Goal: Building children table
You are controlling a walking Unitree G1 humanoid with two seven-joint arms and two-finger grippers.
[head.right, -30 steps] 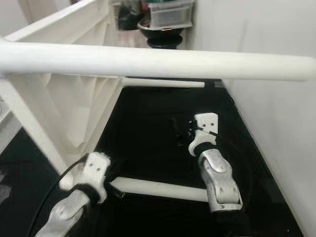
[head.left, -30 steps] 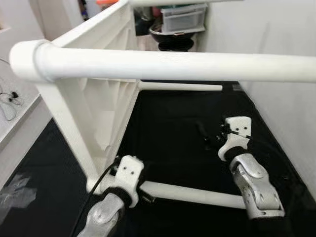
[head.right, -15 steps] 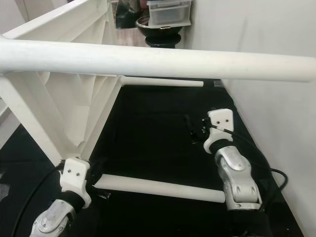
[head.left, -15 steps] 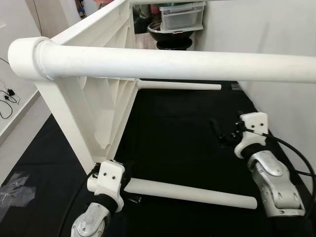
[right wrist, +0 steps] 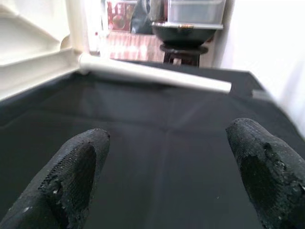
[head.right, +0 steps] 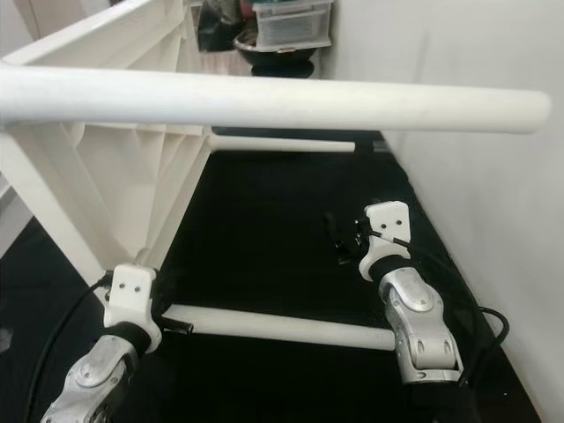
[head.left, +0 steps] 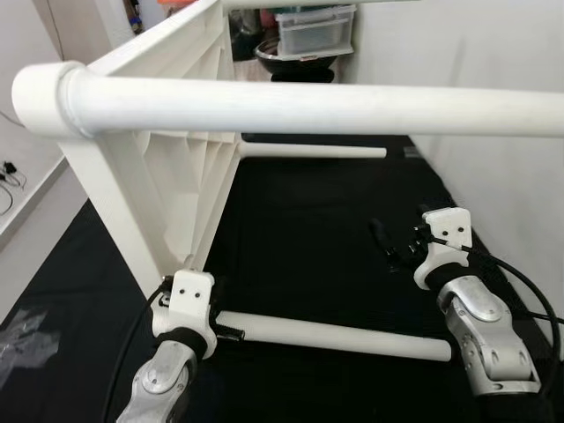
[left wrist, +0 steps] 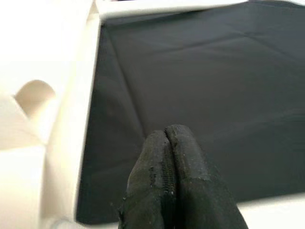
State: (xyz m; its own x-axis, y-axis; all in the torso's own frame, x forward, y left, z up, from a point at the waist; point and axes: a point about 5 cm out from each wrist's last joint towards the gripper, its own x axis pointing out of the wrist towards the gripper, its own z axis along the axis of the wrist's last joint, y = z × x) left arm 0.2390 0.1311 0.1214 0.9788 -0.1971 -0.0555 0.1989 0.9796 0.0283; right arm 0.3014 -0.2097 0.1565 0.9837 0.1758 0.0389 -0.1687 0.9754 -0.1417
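While the table lay tipped on its side over the black mat (head.left: 308,229), its white ribbed top (head.left: 189,167) stood as a wall along the left of the head views, and four legs stuck out from it toward the right. One thick leg (head.left: 335,107) crossed the upper frame close to the camera. A far leg (head.left: 313,152) sat near upper centre. The lower leg (head.left: 330,335) ran along the bottom of the frame, long axis left to right, tilting slightly down to its free end at lower right.

Left tool (head.left: 231,334) sat at lower left, at the root of that lower leg where it met the top. In the left wrist view its fingers (left wrist: 167,191) were pressed together with nothing between them. It was the nearer arm to the leg's joint; judged the likelier one to work that end.

Right tool (head.left: 388,242) hovered at centre right, above and behind the lower leg's free end, well apart from it. In the right wrist view its fingers (right wrist: 74,176) were spread wide, empty, aimed along the mat toward the far leg.

Against half a second earlier: the right tool had drifted slightly toward frame centre; the left tool had shifted left, still near the leg root. The whole view had shifted a little, so camera motion accounts for part of this.
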